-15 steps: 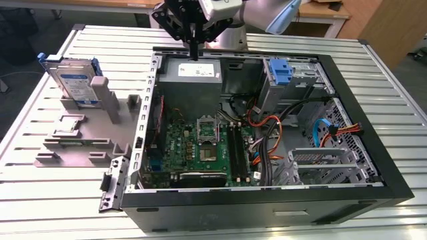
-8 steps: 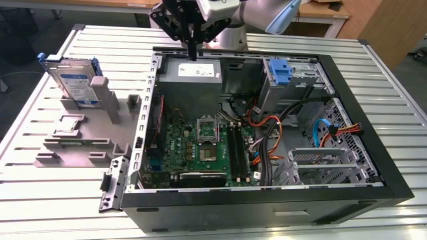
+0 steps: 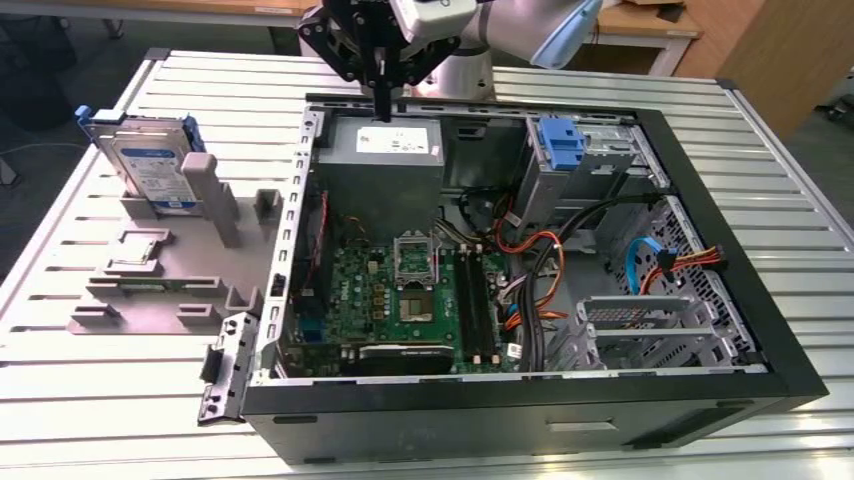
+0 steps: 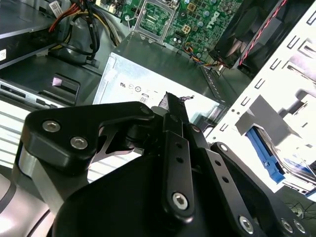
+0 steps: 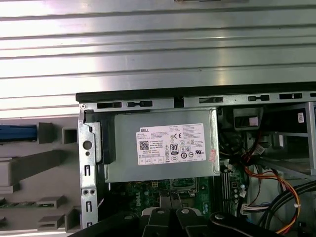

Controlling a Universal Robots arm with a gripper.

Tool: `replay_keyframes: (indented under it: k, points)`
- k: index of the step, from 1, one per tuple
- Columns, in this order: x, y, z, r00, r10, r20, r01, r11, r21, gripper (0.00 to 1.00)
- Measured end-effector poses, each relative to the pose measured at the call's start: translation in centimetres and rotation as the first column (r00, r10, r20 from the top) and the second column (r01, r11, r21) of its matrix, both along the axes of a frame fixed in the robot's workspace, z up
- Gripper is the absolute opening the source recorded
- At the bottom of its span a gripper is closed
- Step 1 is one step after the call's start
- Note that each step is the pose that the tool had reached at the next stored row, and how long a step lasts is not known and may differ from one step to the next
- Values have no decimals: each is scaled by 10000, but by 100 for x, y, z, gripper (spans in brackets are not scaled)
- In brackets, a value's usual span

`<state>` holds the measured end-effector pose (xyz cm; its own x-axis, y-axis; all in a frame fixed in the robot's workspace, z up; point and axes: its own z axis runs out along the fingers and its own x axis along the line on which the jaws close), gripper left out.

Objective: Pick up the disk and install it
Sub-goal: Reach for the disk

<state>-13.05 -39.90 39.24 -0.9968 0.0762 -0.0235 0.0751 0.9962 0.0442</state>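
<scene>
1. At the top centre of the exterior view the claw (image 3: 384,98) hangs with its fingers pressed together, gripping nothing.
2. Its tip is just above the grey power supply (image 3: 383,150), inside the open computer case (image 3: 747,330).
3. The disk (image 3: 144,165) stands upright in a grey holder (image 3: 200,250) on the slatted tabletop (image 3: 80,400). It is at the upper left of the exterior view, outside the case and well apart from the claw.
4. Blue rails run along the disk's edges.
5. A blue bracket (image 3: 563,145) sits in the case's upper right.
6. In the first wrist view, the power supply's white label (image 5: 170,144) faces the camera, with the green motherboard (image 5: 143,192) just beside the power supply.
</scene>
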Motion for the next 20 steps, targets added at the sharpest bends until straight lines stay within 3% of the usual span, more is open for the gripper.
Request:
replay_keyframes:
  k: [20]
  points:
    - [-135,0,-24,10000,0,-84,0,10000,7,10]
